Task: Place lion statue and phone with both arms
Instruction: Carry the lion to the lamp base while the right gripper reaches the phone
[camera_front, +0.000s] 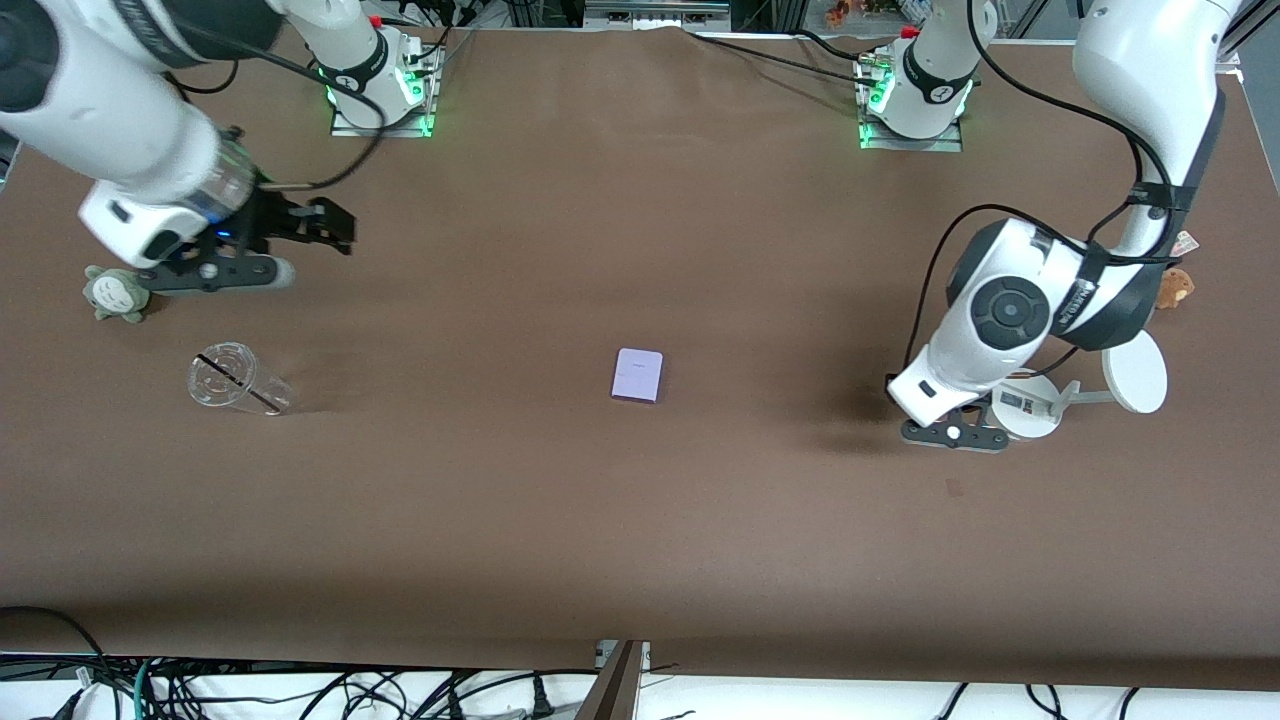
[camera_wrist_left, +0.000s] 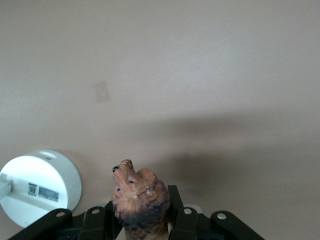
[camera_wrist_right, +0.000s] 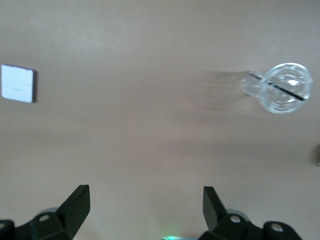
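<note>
The phone (camera_front: 638, 375), a pale lavender slab, lies flat in the middle of the table and shows in the right wrist view (camera_wrist_right: 18, 83). My left gripper (camera_wrist_left: 142, 200) is shut on the lion statue (camera_wrist_left: 139, 192), whose orange-brown head and dark mane stick out between the fingers. In the front view the left gripper (camera_front: 950, 425) is low over the table beside the white stand, and the hand hides the lion. My right gripper (camera_front: 330, 225) is open and empty in the air, toward the right arm's end of the table; its fingers (camera_wrist_right: 80, 197) stand wide apart.
A clear plastic cup (camera_front: 235, 380) stands upright toward the right arm's end, also seen in the right wrist view (camera_wrist_right: 282, 87). A grey-green plush (camera_front: 115, 293) sits by it. A white round-based stand (camera_front: 1085, 395) and a brown plush (camera_front: 1175, 287) are at the left arm's end.
</note>
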